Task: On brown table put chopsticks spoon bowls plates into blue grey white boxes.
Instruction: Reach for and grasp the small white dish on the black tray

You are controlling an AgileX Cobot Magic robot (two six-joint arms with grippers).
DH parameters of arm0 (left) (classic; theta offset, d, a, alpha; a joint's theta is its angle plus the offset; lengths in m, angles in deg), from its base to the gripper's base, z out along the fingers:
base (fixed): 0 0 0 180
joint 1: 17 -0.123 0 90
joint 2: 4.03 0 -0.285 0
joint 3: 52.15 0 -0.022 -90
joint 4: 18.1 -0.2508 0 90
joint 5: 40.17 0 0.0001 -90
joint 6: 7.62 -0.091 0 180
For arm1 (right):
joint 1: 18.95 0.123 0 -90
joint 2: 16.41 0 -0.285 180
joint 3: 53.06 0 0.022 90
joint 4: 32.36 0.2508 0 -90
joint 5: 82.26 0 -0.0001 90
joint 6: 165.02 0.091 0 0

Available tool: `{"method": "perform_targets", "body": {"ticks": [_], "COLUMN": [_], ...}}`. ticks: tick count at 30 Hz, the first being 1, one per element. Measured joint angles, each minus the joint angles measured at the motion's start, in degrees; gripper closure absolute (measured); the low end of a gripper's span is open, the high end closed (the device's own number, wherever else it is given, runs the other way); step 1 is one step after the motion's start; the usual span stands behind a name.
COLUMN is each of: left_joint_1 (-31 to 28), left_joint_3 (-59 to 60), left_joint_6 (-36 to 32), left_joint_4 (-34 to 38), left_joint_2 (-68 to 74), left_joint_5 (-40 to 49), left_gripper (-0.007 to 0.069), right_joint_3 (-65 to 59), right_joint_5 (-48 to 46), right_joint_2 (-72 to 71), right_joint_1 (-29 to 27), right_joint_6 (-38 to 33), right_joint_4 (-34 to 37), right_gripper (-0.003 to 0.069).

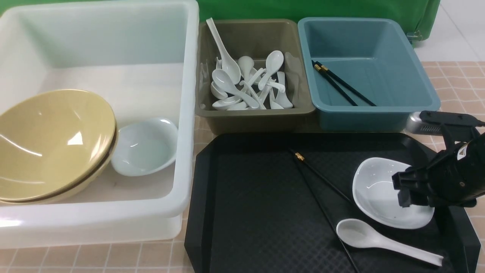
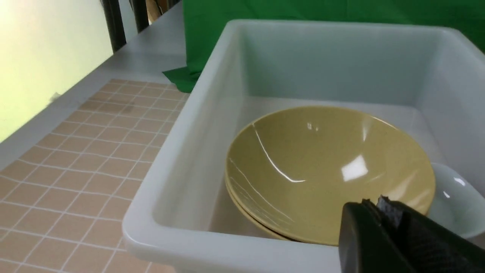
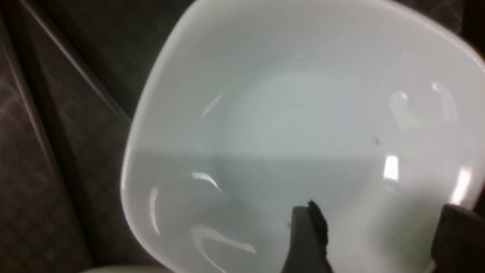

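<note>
A white bowl (image 1: 379, 193) sits at the right of the black tray (image 1: 257, 212), with a white spoon (image 1: 375, 239) in front of it and black chopsticks (image 1: 322, 178) to its left. My right gripper (image 1: 403, 189) hangs open just above the bowl's right side. In the right wrist view its fingers (image 3: 307, 242) stand wide apart over the bowl (image 3: 295, 125), gripping nothing. My left gripper (image 2: 373, 203) is shut and empty over the near edge of the white box (image 2: 212, 113), which holds yellow bowls (image 2: 326, 170) and a small white bowl (image 1: 146, 146).
The grey box (image 1: 257, 113) behind the tray holds several white spoons (image 1: 250, 83). To its right, the blue box (image 1: 367, 113) holds two black chopsticks (image 1: 341, 85). A green cloth hangs behind the boxes, and tiled brown table shows at the right edge.
</note>
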Motion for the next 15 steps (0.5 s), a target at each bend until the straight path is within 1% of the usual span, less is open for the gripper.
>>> {"method": "perform_targets", "body": {"ticks": [3,9,15], "left_joint_1": [0.0,0.0,0.0], "left_joint_3": [2.5,5.1,5.1], "left_joint_6": [0.0,0.0,0.0], "left_joint_4": [-0.7,-1.9,-2.2], "left_joint_2": [-0.6,-0.6,-0.6], "left_joint_5": [-0.9,-4.7,-5.2], "left_gripper": [0.0622,0.0622,0.0622], "right_joint_3": [0.0,0.0,0.0], "right_joint_5": [-1.2,-1.4,2.1], "right_joint_2": [-0.2,-0.2,3.2], "right_joint_1": [0.0,-0.1,-0.2], "right_joint_6": [1.0,3.0,8.7], "right_joint_4": [-1.8,-2.2,-2.0], "right_gripper": [0.0188,0.0188,0.0188]}}
